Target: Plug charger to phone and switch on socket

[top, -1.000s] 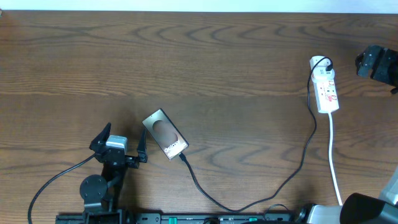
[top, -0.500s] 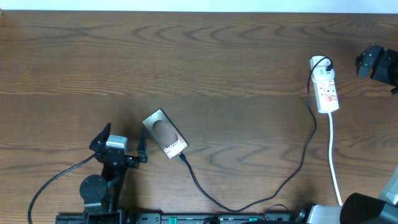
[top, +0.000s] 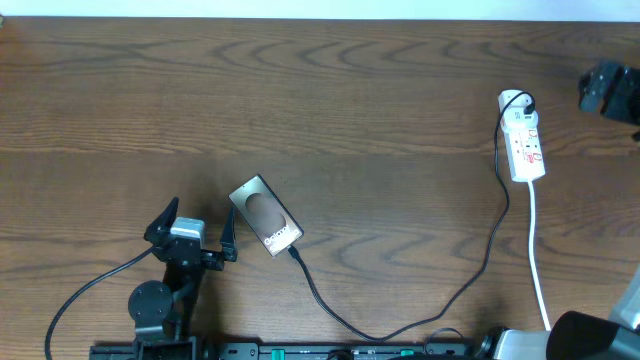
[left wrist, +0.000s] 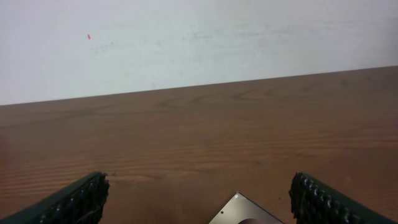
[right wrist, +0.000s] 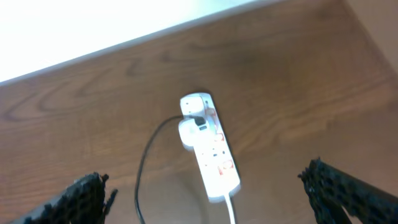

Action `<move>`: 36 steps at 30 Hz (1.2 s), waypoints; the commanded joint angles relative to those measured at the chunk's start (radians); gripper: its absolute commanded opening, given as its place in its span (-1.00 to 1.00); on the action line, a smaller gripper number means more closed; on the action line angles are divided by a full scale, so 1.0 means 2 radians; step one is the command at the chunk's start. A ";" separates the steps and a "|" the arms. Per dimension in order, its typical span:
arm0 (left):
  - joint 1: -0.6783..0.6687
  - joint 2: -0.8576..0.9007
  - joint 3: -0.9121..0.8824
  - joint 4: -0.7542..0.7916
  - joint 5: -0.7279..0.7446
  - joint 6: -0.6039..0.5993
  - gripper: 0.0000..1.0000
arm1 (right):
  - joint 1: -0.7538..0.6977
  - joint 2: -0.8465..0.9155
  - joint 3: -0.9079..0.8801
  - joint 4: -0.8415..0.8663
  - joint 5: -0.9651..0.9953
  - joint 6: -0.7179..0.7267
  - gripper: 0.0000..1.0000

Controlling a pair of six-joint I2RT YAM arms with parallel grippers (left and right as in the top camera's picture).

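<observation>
As seen from overhead, I count one phone [top: 266, 216], one charger [top: 440, 303], one socket [top: 525, 141] and two grippers. The phone is a flat slab with a brownish oval and white lettering on its face. It lies diagonally near the desk's near edge, left of the middle. The charger, a thin black cable, meets the phone's near short end, loops along the near edge and climbs to the socket's far end. I cannot tell whether its tip is seated in the phone. The socket is a narrow white strip with red marks, close to the right edge, and its white cord [top: 538, 262] trails towards the near edge. The left gripper [top: 199, 213] sits low just left of the phone, its jaws spread wide. The right gripper [top: 608, 90] hangs at the right edge beyond the socket.

Left wrist view: two ribbed black fingers [left wrist: 74, 202] stand far apart, and one corner of the phone shows between them.

Right wrist view: the fingers [right wrist: 348, 190] are widely parted, holding nothing. The socket lies below and between them, with the charger entering its far end.
</observation>
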 commanded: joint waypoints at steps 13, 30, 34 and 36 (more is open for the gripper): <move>0.003 -0.003 -0.007 -0.021 0.001 0.003 0.86 | 0.143 -0.269 -0.418 0.435 -0.039 0.000 0.99; 0.003 -0.003 -0.007 -0.021 0.001 0.003 0.86 | 0.167 -0.629 -0.848 0.660 -0.036 0.006 0.99; 0.002 -0.003 -0.007 -0.021 0.001 0.003 0.86 | 0.167 -0.686 -0.893 0.656 -0.023 0.006 0.99; 0.003 -0.003 -0.007 -0.021 0.001 0.003 0.86 | 0.167 -0.714 -0.892 0.616 -0.014 0.006 0.99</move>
